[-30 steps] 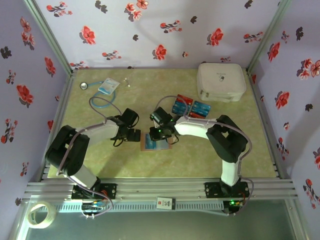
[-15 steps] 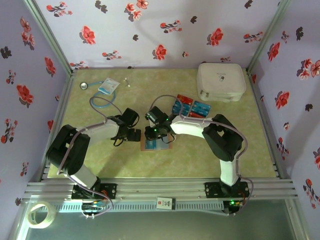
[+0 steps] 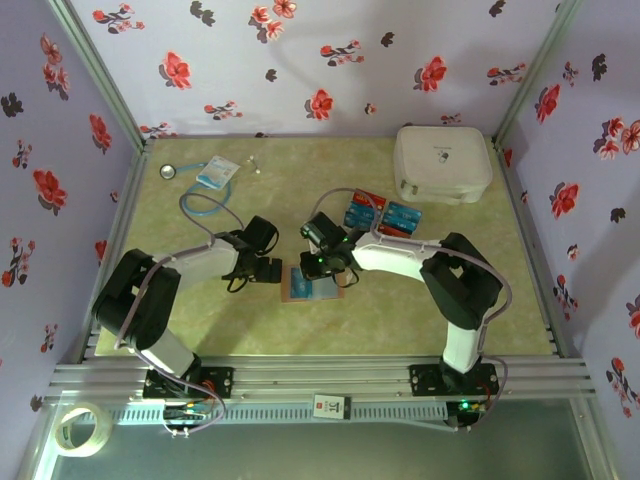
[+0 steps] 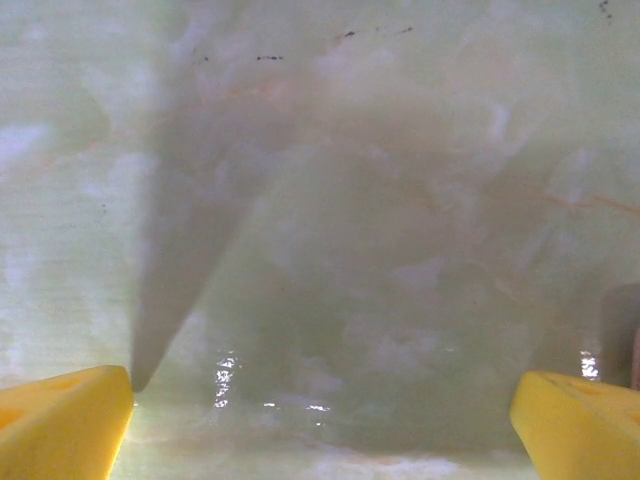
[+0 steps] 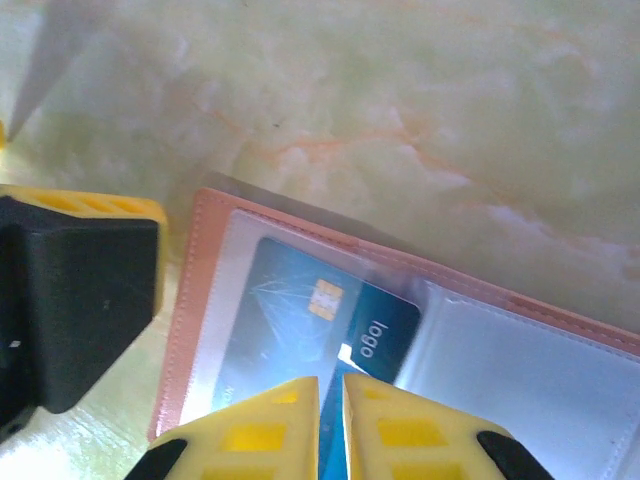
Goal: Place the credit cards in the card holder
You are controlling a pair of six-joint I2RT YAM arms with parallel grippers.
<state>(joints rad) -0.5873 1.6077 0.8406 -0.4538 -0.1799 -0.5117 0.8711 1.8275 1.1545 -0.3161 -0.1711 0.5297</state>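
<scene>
Progress: card holder (image 5: pixel 188 300) lies open near the centre of the table (image 3: pixel 420 320); one teal card (image 5: pixel 290 320) sits under the clear plastic of its left half; the right half looks empty; remaining credit cards (image 3: pixel 384 215) are piled at 1 o'clock from it, well apart; judged early stage.

Right gripper (image 5: pixel 330 400) over the holder; jaws nearly pressed together, thin slit; whether they nip the card's edge, cannot tell.

Left gripper (image 4: pixel 320 425) at the holder's 9 o'clock edge; jaws spread wide, nothing between.

Room: bare table toward 6 o'clock; white case (image 3: pixel 442 163) far off at 1 o'clock; the two grippers crowd each other.

Lilac floral walls (image 3: pixel 240 70) (red and black blooms), marbled greenish tabletop (image 3: pixel 500 300), perhaps glossy
</scene>
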